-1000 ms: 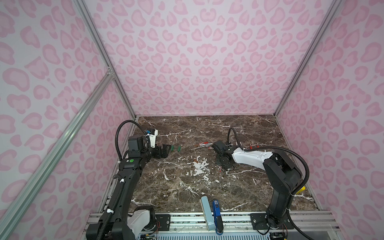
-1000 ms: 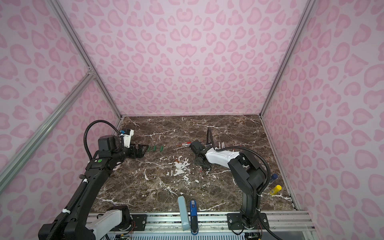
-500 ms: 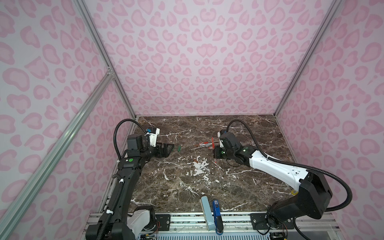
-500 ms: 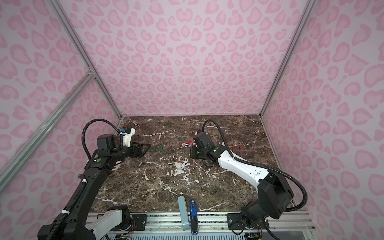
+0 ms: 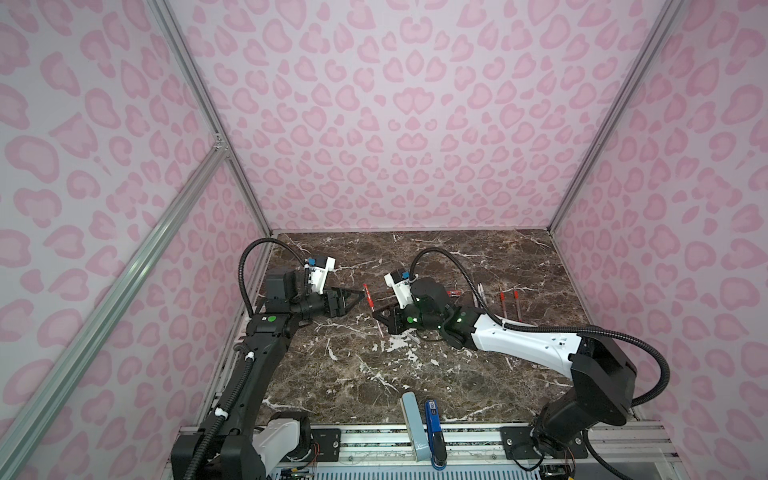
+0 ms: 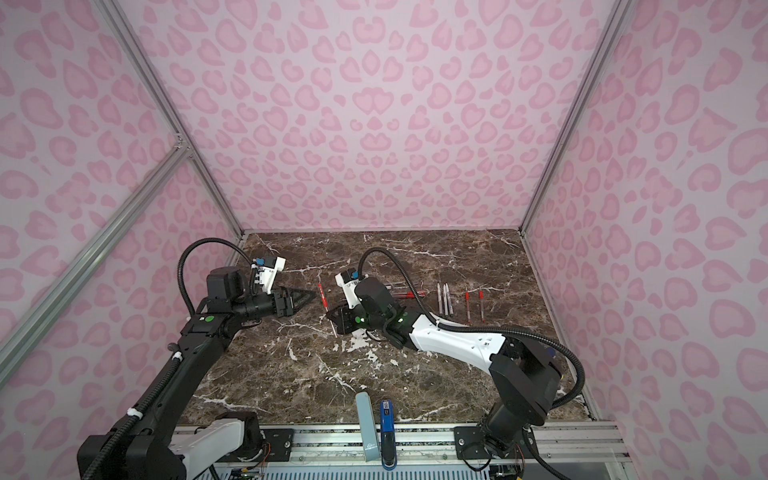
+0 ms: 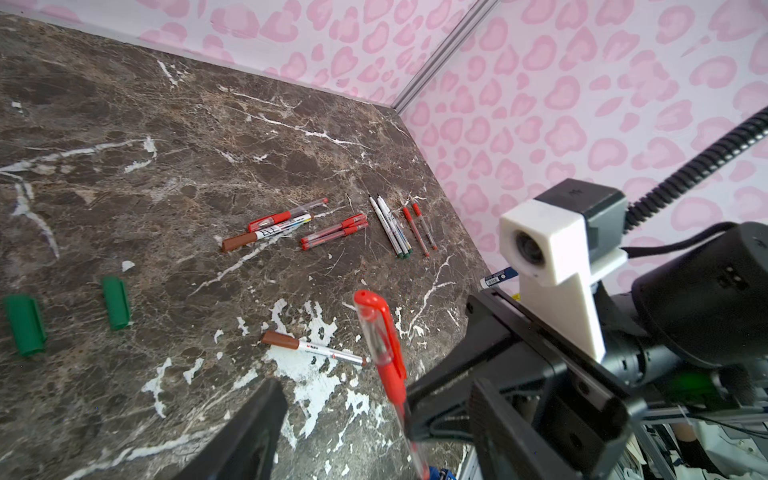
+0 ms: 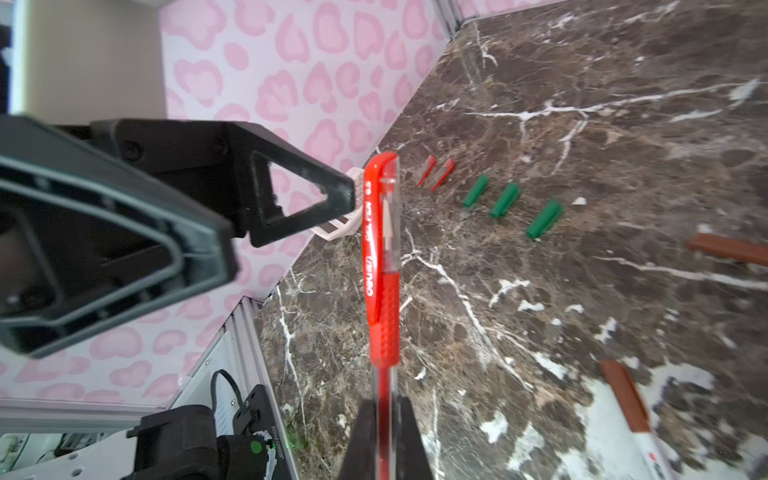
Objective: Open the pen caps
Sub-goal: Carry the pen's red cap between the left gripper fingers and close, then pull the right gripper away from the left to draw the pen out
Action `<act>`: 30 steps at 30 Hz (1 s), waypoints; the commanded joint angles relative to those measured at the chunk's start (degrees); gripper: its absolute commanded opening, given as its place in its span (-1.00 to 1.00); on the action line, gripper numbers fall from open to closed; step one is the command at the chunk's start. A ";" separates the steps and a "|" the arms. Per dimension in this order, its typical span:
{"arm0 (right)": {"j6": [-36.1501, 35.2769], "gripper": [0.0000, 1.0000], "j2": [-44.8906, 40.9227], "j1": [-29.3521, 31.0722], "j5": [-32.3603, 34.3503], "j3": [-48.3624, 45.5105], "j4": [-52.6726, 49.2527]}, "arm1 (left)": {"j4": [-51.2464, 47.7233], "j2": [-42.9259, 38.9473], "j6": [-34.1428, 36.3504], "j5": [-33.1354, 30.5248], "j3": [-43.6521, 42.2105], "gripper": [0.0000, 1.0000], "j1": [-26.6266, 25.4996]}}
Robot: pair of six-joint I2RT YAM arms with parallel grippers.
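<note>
One red pen [image 8: 382,270], right tool [image 8: 380,432] clamping it

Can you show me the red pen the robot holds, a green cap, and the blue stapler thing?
red pen [image 8: 384,316]: right wrist view, on its bumpy red grip.
middle green cap [image 8: 505,200]: right wrist view, on its side.
blue stapler-like thing [image 5: 433,419]: in a top view, on its blue top.

Red pen [image 8: 384,324], clear barrel, red cap [image 8: 376,199] fitted: held off the bench [image 5: 415,374] near centre, cap end toward 12 o'clock. Three green caps [image 8: 505,200] and two slim red caps [image 8: 434,174] lie loose in one row. Slim pens [image 7: 390,227] lie flat toward 2 o'clock.
</note>
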 commanded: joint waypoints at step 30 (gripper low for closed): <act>-4.56 -0.58 8.87 4.13 1.78 9.85 -1.36 | 4.98 -0.73 -4.18 -1.02 -0.92 -0.92 -0.49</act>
